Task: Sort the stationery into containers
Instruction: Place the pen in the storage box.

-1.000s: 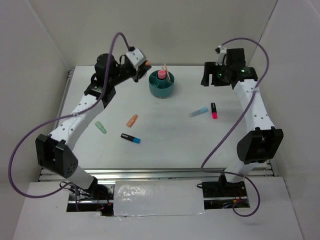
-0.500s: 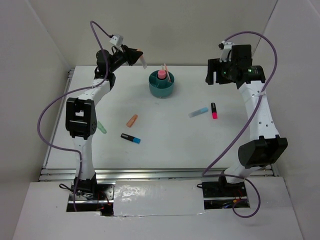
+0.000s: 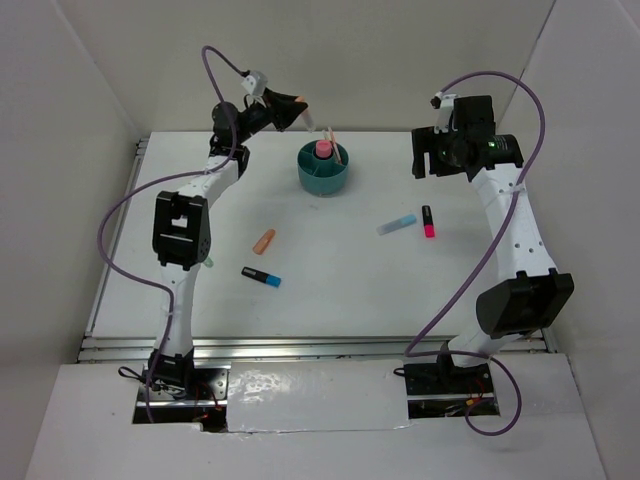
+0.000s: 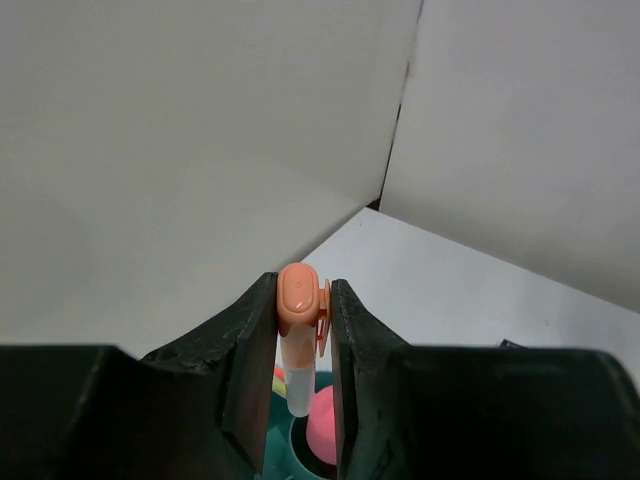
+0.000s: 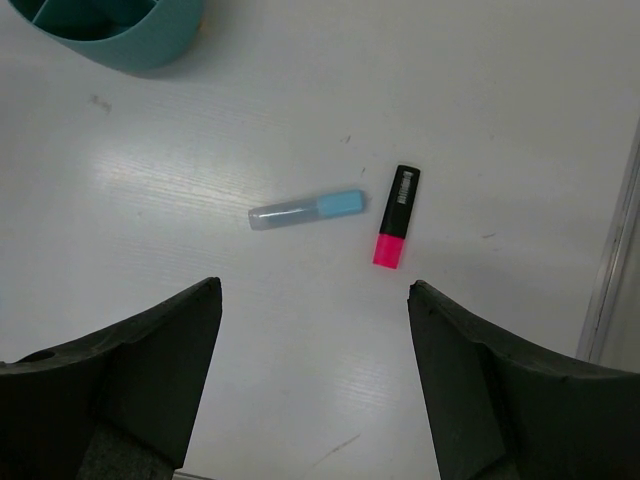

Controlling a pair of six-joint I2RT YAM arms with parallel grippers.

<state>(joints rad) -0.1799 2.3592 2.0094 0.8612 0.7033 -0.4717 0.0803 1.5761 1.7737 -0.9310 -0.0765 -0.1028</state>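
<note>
One left hand (image 3: 300,110) aloft near cup (image 3: 320,184)

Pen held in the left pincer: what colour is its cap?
Orange cap on the pen, whitish barrel below; clearest in the left wrist view.

1. The overhead camera sits high behind the arm bases (image 3: 175,370), tilted down, and is far enough back to hold the whole table (image 3: 340,280).
2. The left wrist camera sits close behind the left gripper (image 4: 303,285) and faces nearly level at the wall corner (image 4: 398,120) ahead.
3. The right wrist camera looks steeply down past the right gripper (image 5: 312,288) from well above the table.
4. All three views share the teal cup (image 3: 322,183). The overhead and right wrist views also share the blue pen (image 5: 310,209) and pink marker (image 5: 396,215) ahead of the right gripper.
</note>
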